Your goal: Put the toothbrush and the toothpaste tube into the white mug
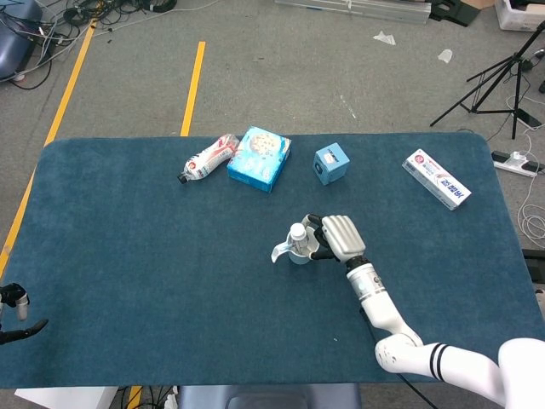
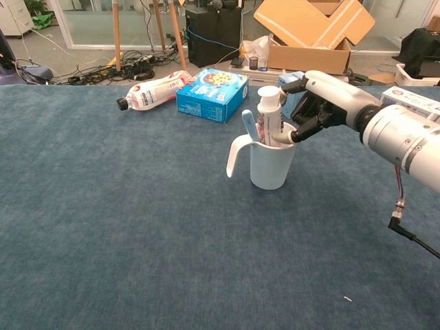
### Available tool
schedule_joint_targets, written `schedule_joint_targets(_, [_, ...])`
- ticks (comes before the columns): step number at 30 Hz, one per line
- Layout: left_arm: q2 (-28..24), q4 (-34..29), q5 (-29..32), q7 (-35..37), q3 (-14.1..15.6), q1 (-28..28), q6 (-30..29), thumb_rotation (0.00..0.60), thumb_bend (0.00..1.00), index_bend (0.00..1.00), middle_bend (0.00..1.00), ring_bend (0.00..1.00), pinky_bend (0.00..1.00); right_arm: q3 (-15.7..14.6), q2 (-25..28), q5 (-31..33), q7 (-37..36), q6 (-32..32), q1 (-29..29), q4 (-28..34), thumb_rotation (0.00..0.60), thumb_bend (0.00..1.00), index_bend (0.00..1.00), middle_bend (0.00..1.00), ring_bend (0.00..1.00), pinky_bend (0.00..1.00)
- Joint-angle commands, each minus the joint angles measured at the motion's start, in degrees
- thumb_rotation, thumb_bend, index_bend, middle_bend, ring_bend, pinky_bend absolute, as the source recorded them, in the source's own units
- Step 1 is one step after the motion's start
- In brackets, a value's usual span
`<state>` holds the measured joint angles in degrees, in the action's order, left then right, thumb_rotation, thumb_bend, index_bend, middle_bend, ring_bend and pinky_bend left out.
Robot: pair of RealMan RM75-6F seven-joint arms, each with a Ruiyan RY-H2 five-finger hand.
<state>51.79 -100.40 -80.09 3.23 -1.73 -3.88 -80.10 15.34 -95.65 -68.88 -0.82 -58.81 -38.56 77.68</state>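
The white mug (image 2: 271, 165) stands upright near the middle of the blue table, its handle pointing left. In it stand a light blue toothbrush (image 2: 250, 126) and the toothpaste tube (image 2: 269, 117), cap up and leaning left. My right hand (image 2: 323, 103) is just right of the mug with its fingers spread around the rim and close to the tube, gripping nothing. The head view shows the mug (image 1: 298, 253), the tube (image 1: 297, 233) and the right hand (image 1: 339, 237) from above. Only a dark sliver of my left hand (image 1: 15, 313) shows at the table's left edge.
At the back lie a plastic bottle (image 1: 207, 158), a blue box (image 1: 259, 158) and a small blue cube (image 1: 330, 163). A long white carton (image 1: 436, 178) lies at the far right. My right forearm (image 1: 375, 294) stretches from the near edge to the mug.
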Motion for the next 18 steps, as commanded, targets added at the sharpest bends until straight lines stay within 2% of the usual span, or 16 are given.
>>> schedule_joint_targets(1, [0.0, 0.0, 0.0, 0.0, 0.0, 0.0, 0.0, 0.6, 0.06, 0.75, 0.53, 0.51, 0.59, -0.1, 0.4, -0.5, -0.1, -0.5, 0.3, 0.6, 0.6, 0.13, 0.47, 1.0, 1.0, 1.0])
schedule_joint_targets(11, [0.2, 0.2, 0.3, -0.5, 0.0, -0.2, 0.4, 0.6, 0.06, 0.75, 0.53, 0.51, 0.59, -0.7, 4.5, -3.6, 0.4, -4.4, 2.2, 5.6, 0.6, 0.13, 0.44, 1.0, 1.0, 1.0])
schedule_joint_targets(18, [0.7, 0.4, -0.2, -1.2, 0.1, -0.3, 0.4, 0.6, 0.06, 0.75, 0.53, 0.51, 0.59, -3.0, 11.9, -6.5, 6.6, -8.7, 5.5, 12.8, 0.6, 0.13, 0.43, 1.0, 1.0, 1.0])
